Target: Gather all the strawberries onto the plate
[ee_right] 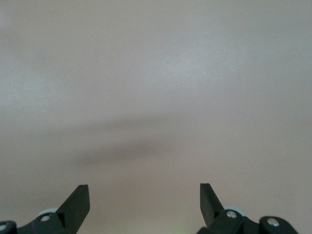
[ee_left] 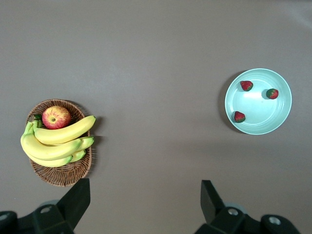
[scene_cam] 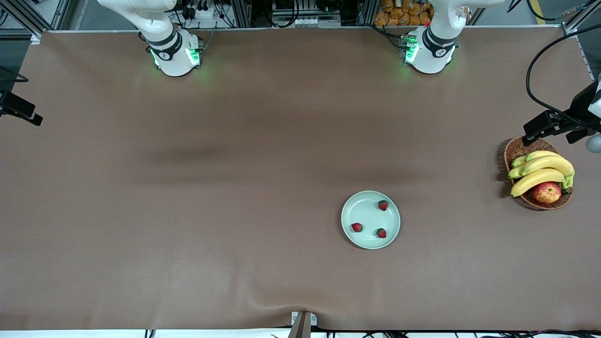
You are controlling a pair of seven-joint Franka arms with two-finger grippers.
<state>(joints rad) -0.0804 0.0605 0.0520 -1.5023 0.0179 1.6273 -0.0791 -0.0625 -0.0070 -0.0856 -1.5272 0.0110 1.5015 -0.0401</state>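
Brown tablecloth (scene_cam: 188,225) lying bare around plate (scene_cam: 348,211), holding three strawberries (scene_cam: 357,227). Hovering high, apparently waiting: left gripper (ee_left: 144,207) and right gripper (ee_right: 144,204), both spread, empty. Risking only nudging berries out by descending again.

No readable txt, labels, brands or nos. anywhere. Small round marks on both arm bases (scene_cam: 174,56) too tiny to make out.
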